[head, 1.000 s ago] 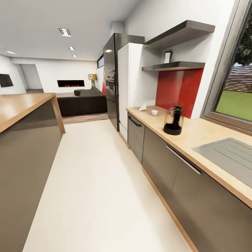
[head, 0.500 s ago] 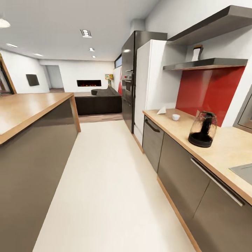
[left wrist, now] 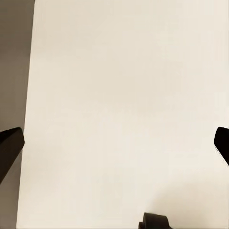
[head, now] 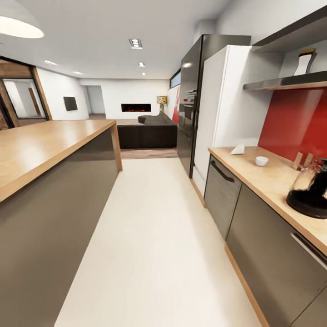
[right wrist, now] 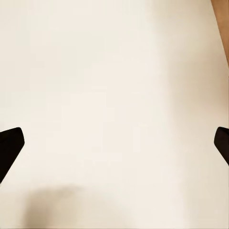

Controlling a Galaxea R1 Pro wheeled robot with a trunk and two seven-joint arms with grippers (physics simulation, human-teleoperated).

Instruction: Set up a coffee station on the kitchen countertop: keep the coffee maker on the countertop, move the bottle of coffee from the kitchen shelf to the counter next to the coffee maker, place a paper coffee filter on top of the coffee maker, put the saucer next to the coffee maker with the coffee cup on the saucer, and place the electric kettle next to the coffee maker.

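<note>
1. The left gripper (left wrist: 114, 143) hangs over the pale floor (left wrist: 124, 95); its two dark fingertips (left wrist: 9, 143) stand far apart at both edges of the left wrist view, so the jaws are released and nothing is between them.
2. The right gripper (right wrist: 114, 143) is also spread wide over the same floor, with one fingertip (right wrist: 9, 143) at each side and only bare floor between the jaws.
3. In the head view, the kitchen countertop (head: 268, 181) runs along the right side, below the red backsplash (head: 295, 122).
4. The electric kettle (head: 311, 195) stands on it, partly cut by the picture edge.
5. Farther along are the coffee cup (head: 261, 161) and a folded white paper (head: 237, 150), apart from each other.
6. The bottle of coffee (head: 304, 61) stands on the shelf (head: 286, 81); its white label is too blurred to read.
7. The island bar (head: 41, 145) is at the left.
</note>
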